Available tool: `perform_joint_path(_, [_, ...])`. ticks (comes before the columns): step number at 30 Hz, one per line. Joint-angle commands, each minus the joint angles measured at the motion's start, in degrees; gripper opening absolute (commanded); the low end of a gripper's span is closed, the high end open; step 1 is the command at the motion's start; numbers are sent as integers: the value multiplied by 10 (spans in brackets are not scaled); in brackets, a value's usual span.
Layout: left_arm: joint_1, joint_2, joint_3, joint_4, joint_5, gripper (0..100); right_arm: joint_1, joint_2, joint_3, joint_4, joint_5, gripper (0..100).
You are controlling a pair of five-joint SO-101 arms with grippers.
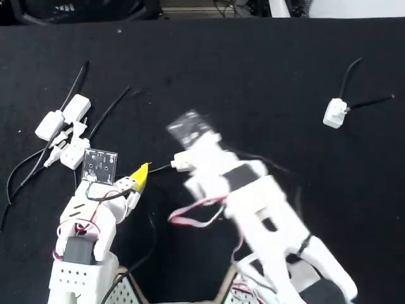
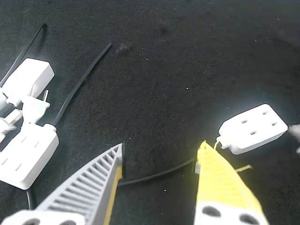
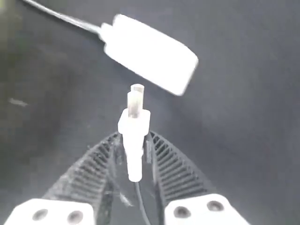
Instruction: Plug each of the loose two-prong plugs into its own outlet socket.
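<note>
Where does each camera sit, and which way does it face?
High view: fixed overhead, looking down on the black table; left arm and right arm show at the bottom.
Left wrist view: on the left arm, facing the table past the open left pincer.
Right wrist view: on the right arm, looking along the right pincer, shut on a plug.
Shared: high and left wrist views both show the socket cluster.

Overhead camera spans table (image 1: 266,76); wrist cameras look close.

Blk cloth table (image 1: 266,69), dim clutter (image 1: 82,7) beyond.
</note>
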Motion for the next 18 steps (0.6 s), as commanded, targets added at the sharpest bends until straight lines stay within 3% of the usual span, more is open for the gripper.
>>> perform_joint_path(1, [-5, -7, 1, -4, -1, 253, -109, 27, 2, -83, -55, 11])
perform_joint_path(9, [-52, -7, -3, -28, 72, 253, -162, 150, 0, -193, -67, 11])
perform_joint_path(18, [-8, -7, 8, -23, 23, 253, -163, -10, 66, -197, -67, 10])
